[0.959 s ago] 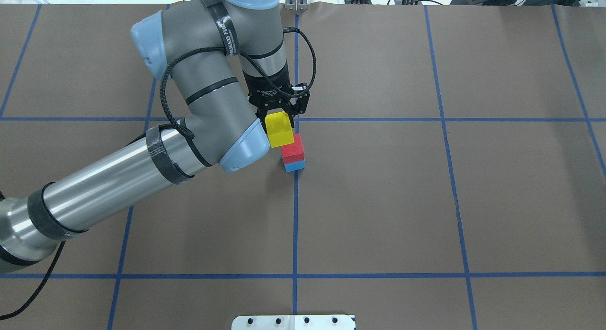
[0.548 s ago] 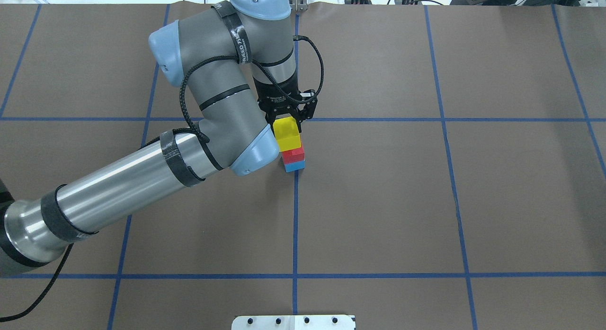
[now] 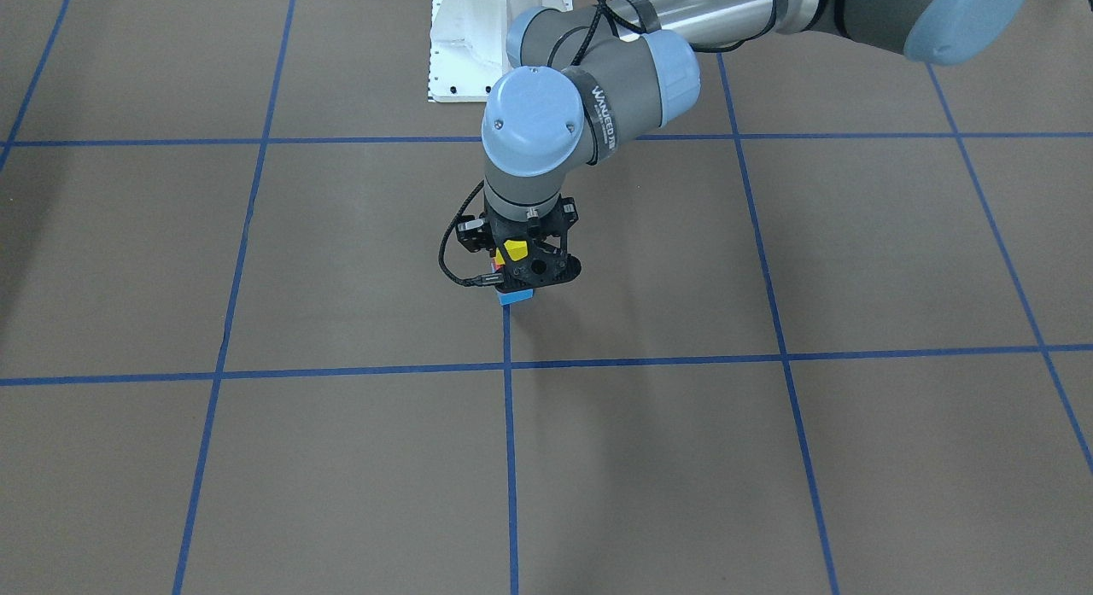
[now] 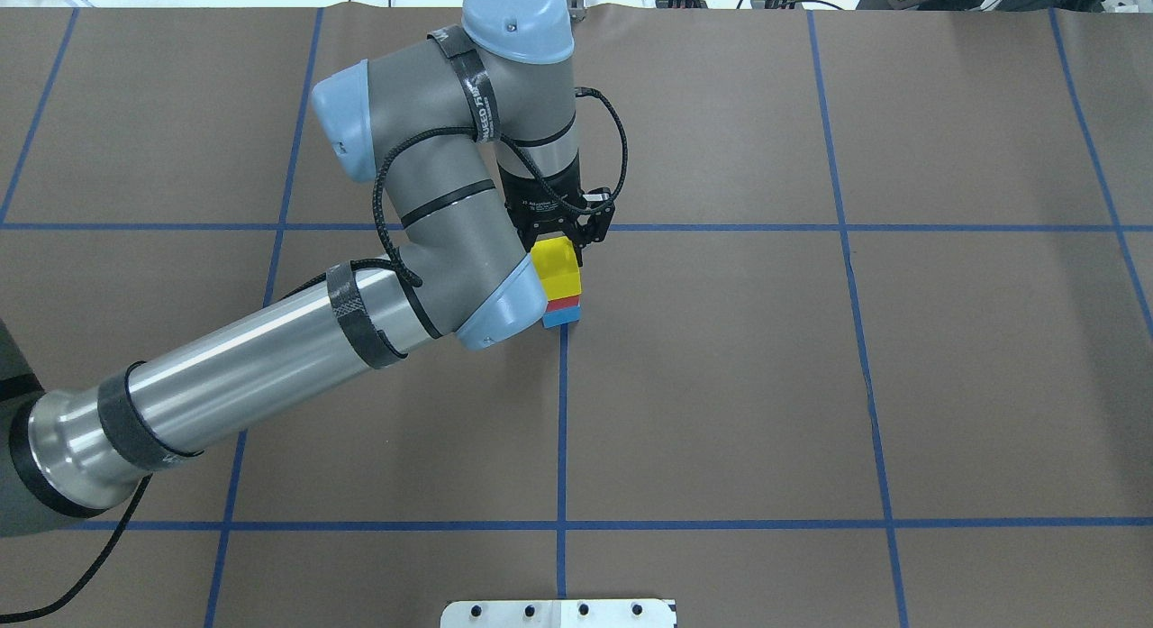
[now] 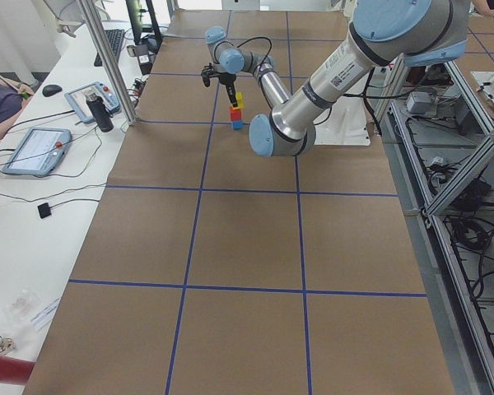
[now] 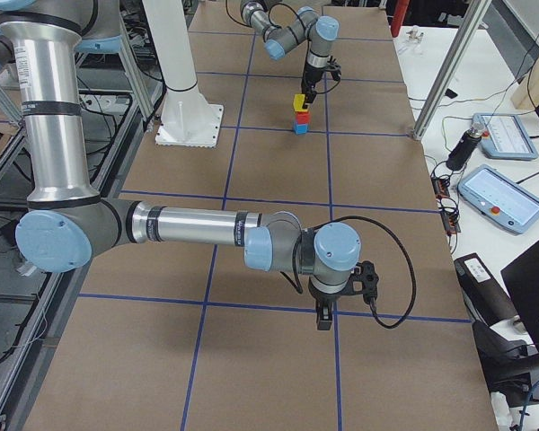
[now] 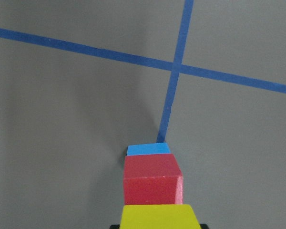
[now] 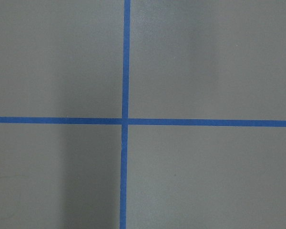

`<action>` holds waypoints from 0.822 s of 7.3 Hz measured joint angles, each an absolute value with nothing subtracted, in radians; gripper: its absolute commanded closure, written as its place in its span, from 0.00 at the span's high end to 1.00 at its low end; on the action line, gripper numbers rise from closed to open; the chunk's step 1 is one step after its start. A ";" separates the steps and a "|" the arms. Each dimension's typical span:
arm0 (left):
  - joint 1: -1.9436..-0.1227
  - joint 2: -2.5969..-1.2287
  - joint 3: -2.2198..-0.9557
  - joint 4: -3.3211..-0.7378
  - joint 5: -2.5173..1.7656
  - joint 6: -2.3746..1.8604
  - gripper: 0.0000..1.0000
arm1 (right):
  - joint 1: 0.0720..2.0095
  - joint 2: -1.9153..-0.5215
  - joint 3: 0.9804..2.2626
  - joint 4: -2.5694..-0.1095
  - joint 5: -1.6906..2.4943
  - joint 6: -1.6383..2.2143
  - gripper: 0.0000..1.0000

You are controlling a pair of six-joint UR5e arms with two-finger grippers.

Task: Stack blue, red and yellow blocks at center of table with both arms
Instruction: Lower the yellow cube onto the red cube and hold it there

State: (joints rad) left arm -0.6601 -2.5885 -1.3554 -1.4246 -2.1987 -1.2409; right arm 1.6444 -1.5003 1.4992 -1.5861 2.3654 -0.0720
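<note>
A blue block [image 4: 562, 317] lies at the table's centre on a tape line, with a red block [image 4: 564, 301] on top of it. My left gripper [image 4: 564, 242] is shut on a yellow block [image 4: 556, 264] and holds it right over the red block; I cannot tell whether they touch. The left wrist view shows the yellow block [image 7: 159, 217], the red block [image 7: 151, 183] and the blue block [image 7: 148, 149] in line. My right gripper [image 6: 323, 316] shows only in the exterior right view, low over the table far from the stack; I cannot tell whether it is open or shut.
Blue tape lines [image 4: 561, 430] split the brown table into squares. The white robot base plate [image 4: 558, 613] sits at the robot's edge. Tablets and cables [image 6: 494, 193] lie on a side bench beyond the table.
My left gripper has lowered the yellow block a little over the stack, shifting it slightly to the right.
</note>
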 measured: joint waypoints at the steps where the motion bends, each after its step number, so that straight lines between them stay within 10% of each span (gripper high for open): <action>1: -0.659 -2.588 -1.355 -1.424 -2.196 -1.242 0.00 | 1.644 -1.500 1.499 -1.586 2.365 -0.072 1.00; 4: -0.659 -2.586 -1.352 -1.424 -2.194 -1.246 0.00 | 1.644 -1.500 1.499 -1.586 2.361 -0.072 1.00; 6: -0.660 -2.585 -1.346 -1.433 -2.194 -1.247 0.18 | 1.644 -1.500 1.499 -1.586 2.360 -0.072 1.00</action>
